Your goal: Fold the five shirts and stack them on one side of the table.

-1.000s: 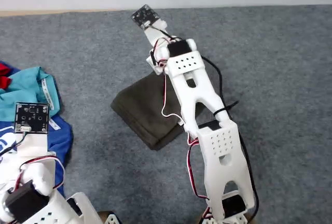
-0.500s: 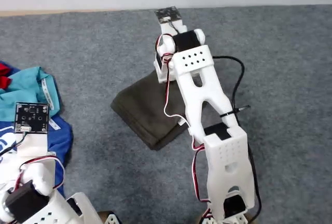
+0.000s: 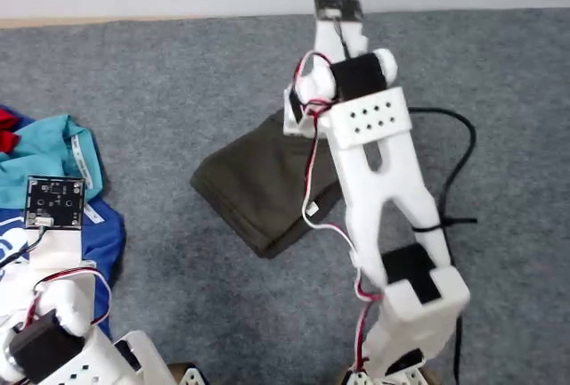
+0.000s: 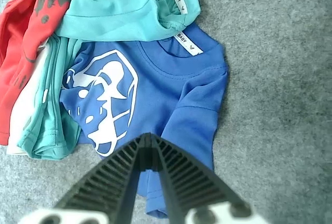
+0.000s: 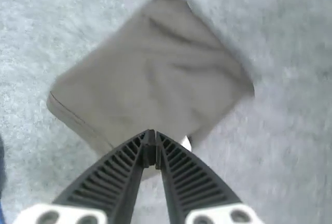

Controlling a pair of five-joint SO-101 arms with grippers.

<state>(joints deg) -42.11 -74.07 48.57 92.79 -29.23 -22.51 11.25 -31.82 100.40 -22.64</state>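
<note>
Your right gripper (image 5: 149, 137) has its jaws pressed together with nothing between them. Its tips sit over one edge of the folded brown shirt (image 3: 254, 184). That shirt lies near the middle of the grey table (image 3: 160, 73), a tidy rough square turned cornerwise. The right arm (image 3: 374, 171) runs from the table's 6 o'clock edge up toward 12 and crosses the shirt's 3 o'clock side.

Your left gripper (image 4: 149, 140) is also closed on nothing, its tips meeting above the blue shirt (image 4: 171, 94). They do not touch the cloth. The blue shirt is spread out unfolded, with a white print (image 4: 104, 99) on its front. A teal shirt (image 4: 114, 6) is bunched over its collar, and a red shirt (image 4: 26, 22) lies crumpled against the teal one.

Seen from above, this loose heap sits at the table's 9 o'clock edge, well apart from the folded shirt. The left arm (image 3: 53, 314) stands at about 7 o'clock, over the blue shirt.
</note>
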